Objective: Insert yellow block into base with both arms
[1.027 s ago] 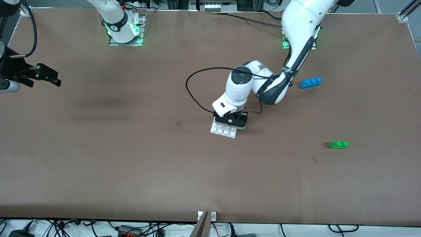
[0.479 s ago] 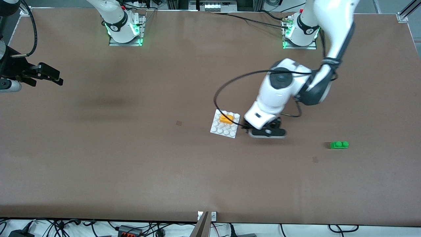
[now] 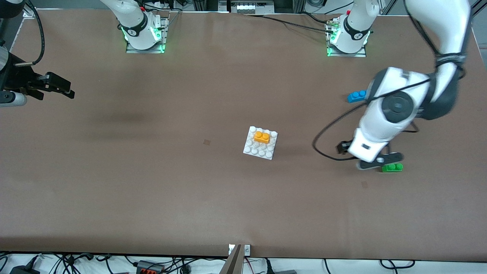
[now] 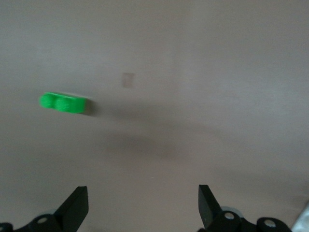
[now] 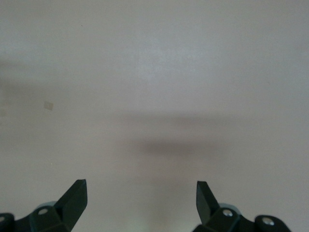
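The left gripper point(image 4: 140, 205) hangs over the green brick point(image 3: 392, 167), fingers wide apart and empty. The right gripper point(image 5: 140, 203) waits, fingers apart. The yellow block point(image 3: 261, 137) sits on the base point(image 3: 260, 152). A low swing might knock the brick.

White rounded shells on both arms, dark grey at the joints. The left arm point(image 3: 395, 114) carries a round grey disc on its wrist and a black cable looping off it. Green lights glow at both bases. The right arm's point(image 3: 131, 19) base ring is black-banded. Black pointed fingers point(image 4: 77, 208) show.
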